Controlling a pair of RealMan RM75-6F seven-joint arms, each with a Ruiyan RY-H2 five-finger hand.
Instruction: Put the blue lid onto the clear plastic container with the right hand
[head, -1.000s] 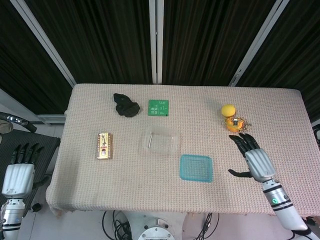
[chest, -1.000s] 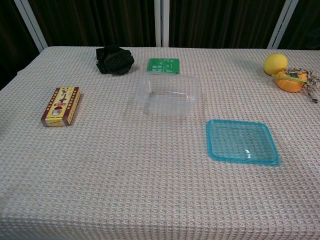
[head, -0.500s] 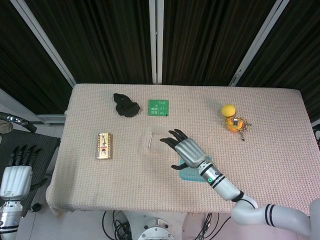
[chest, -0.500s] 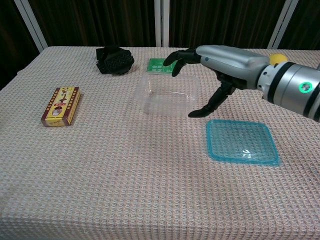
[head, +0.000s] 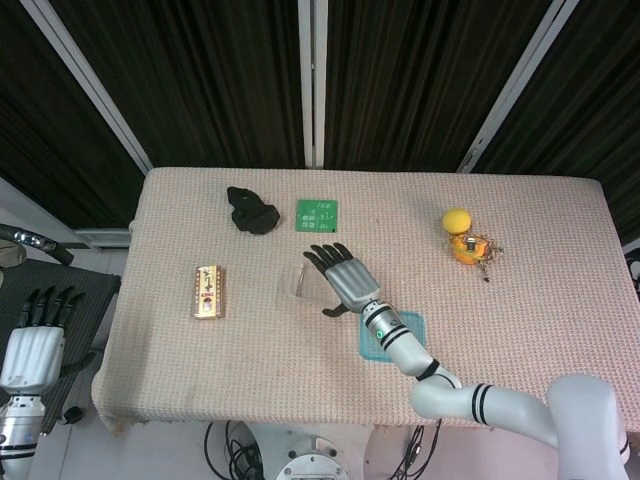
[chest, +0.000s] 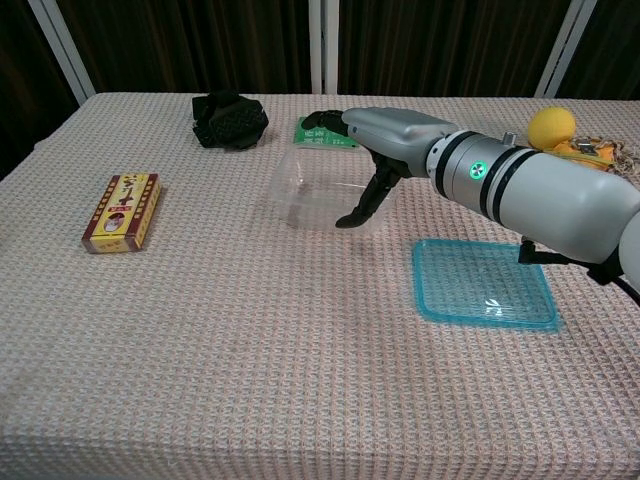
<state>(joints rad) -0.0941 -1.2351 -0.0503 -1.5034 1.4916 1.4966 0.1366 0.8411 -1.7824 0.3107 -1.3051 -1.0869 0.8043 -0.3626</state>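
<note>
The clear plastic container (chest: 318, 192) stands open near the table's middle, also seen in the head view (head: 308, 285). My right hand (chest: 372, 140) hovers over its far right side, fingers spread and thumb pointing down beside its wall, holding nothing. I cannot tell whether it touches the container. The blue lid (chest: 483, 282) lies flat on the cloth to the right and nearer, apart from the hand. In the head view my right forearm crosses part of the lid (head: 410, 327) below my right hand (head: 340, 276). My left hand (head: 37, 336) hangs off the table's left side, fingers apart, empty.
A yellow-red box (chest: 122, 211) lies at the left. A black cloth (chest: 229, 119) and a green card (chest: 325, 130) sit at the back. A yellow ball (chest: 551, 127) and an orange object with keys (chest: 580, 158) are at the back right.
My right hand has swung from the table's right edge leftward, passing the blue lid, and now sits over the clear container. The lid and the left hand have stayed put.
</note>
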